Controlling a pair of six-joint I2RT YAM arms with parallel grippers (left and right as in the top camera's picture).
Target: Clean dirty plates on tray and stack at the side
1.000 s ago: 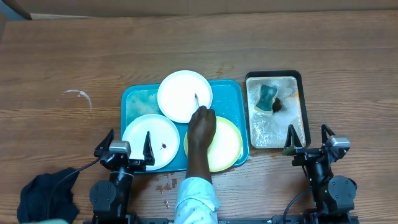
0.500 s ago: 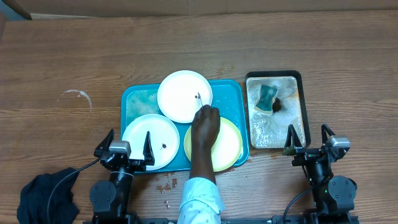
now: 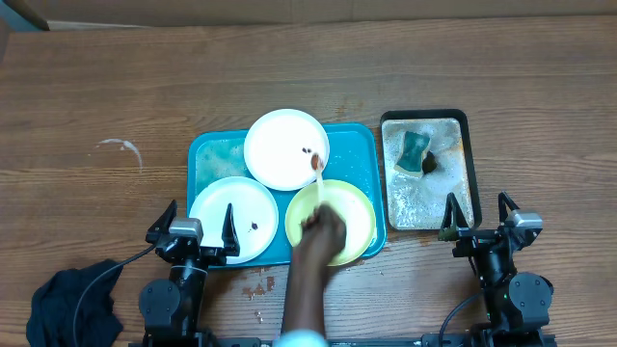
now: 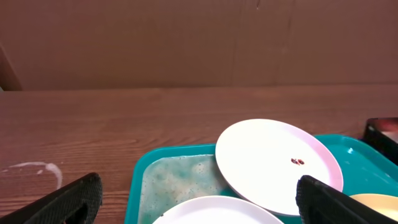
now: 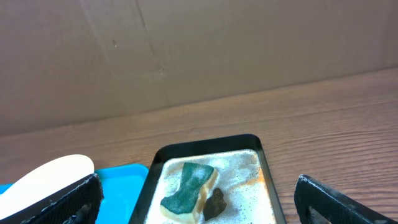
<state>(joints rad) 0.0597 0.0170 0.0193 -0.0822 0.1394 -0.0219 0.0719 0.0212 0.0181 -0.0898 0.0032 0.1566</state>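
The teal tray (image 3: 362, 145) holds three plates. A white plate (image 3: 280, 149) at the back carries a small brown smear (image 3: 308, 152). Another white plate (image 3: 231, 207) at the front left has a dark speck, and a yellow-green plate (image 3: 355, 214) lies at the front right. My left gripper (image 3: 201, 216) stands open at the tray's front left edge, empty. In the left wrist view the gripper (image 4: 199, 205) frames the back plate (image 4: 273, 162) and the tray (image 4: 180, 180). My right gripper (image 3: 477, 207) is open and empty at the black tray's front.
A person's hand (image 3: 323, 231) with a small spoon reaches over the yellow-green plate. The black tray (image 3: 424, 116) has a stained bottom and holds a green sponge (image 5: 186, 183) and a dark lump (image 5: 214, 202). A dark cloth (image 3: 72, 304) lies front left. Brown crumbs (image 3: 258, 286) dot the table.
The person's hand has drawn back from the far white plate to over the yellow-green plate, leaving brown bits on the white plate. Neither arm has moved.
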